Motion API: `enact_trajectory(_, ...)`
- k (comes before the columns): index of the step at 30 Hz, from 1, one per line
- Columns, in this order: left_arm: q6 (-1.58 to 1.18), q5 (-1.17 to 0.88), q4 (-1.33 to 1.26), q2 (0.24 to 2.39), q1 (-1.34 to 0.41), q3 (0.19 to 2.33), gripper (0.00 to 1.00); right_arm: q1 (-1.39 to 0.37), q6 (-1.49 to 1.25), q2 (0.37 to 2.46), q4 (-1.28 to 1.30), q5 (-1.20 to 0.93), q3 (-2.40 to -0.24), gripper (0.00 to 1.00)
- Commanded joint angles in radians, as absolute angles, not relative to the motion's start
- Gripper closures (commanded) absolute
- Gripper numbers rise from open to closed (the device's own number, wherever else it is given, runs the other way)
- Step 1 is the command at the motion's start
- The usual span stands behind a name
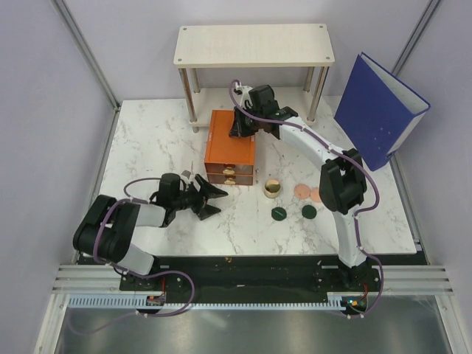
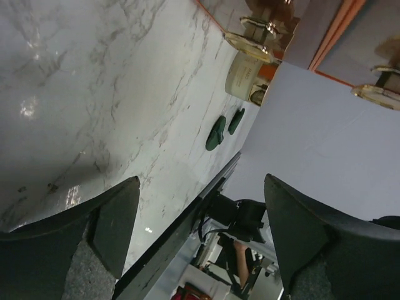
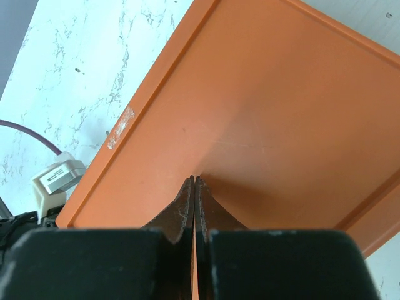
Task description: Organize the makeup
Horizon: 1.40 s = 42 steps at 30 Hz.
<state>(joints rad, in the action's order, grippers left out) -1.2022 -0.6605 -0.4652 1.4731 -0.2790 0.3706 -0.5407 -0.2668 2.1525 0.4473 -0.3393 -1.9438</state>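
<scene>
The makeup lies on the marble table (image 1: 155, 140) to the right of the orange box of drawers (image 1: 230, 147). It includes a round gold compact (image 1: 272, 189), two peach-pink discs (image 1: 302, 191) and two dark green discs (image 1: 279, 214). My left gripper (image 1: 214, 199) hovers low in front of the box, open and empty, pointing right toward the discs. In the left wrist view the green discs (image 2: 216, 132) and the compact (image 2: 245, 76) lie well beyond the left gripper (image 2: 201, 181). My right gripper (image 1: 243, 129) is shut, its tips (image 3: 194, 179) pressed on the box's orange top (image 3: 262, 112).
A pale shelf on metal legs (image 1: 254, 44) stands at the back, right behind the box. A big blue binder (image 1: 380, 110) leans at the back right. Gold drawer handles (image 2: 250, 47) face the front. The table's near edge carries a black rail (image 1: 243, 262).
</scene>
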Motion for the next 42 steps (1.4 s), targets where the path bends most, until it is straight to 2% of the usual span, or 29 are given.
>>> enact_trajectory(1,-1.384,-0.634,-0.761,1.564,-0.279,0.347,0.14,-0.545,-0.259,2.194,0.526,-0.353,-1.891,1.00)
enact_trajectory(5,-1.463,-0.598,-0.975,1.686,-0.284,0.308,0.14,-0.546,-0.258,2.192,0.515,-0.364,-1.879,1.00)
enact_trajectory(6,-1.521,-0.571,-1.096,1.716,-0.288,0.298,0.14,-0.545,-0.258,2.192,0.512,-0.365,-1.873,1.00)
enact_trajectory(9,-1.648,-0.493,-1.378,1.876,-0.316,0.256,0.14,-0.545,-0.259,2.186,0.500,-0.368,-1.855,1.00)
enact_trajectory(13,-1.778,-0.365,-1.627,2.095,-0.389,0.239,0.16,-0.543,-0.258,2.180,0.488,-0.373,-1.838,1.00)
enact_trajectory(17,-1.851,-0.220,-1.654,2.141,-0.492,0.242,0.19,-0.542,-0.261,2.177,0.480,-0.373,-1.832,1.00)
enact_trajectory(21,-1.871,-0.154,-1.643,2.145,-0.522,0.226,0.22,-0.541,-0.276,2.174,0.466,-0.382,-1.821,1.00)
enact_trajectory(25,-1.881,-0.094,-1.612,2.134,-0.528,0.192,0.31,-0.543,-0.281,2.171,0.451,-0.393,-1.807,1.00)
enact_trajectory(28,-1.879,-0.048,-1.591,2.114,-0.529,0.167,0.44,-0.541,-0.284,2.168,0.440,-0.399,-1.798,1.00)
enact_trajectory(35,-1.888,0.029,-1.537,2.106,-0.531,0.173,0.46,-0.541,-0.285,2.158,0.426,-0.405,-1.775,1.00)
enact_trajectory(42,-1.911,0.043,-1.604,2.174,-0.532,0.225,0.46,-0.541,-0.278,2.149,0.425,-0.406,-1.756,1.00)
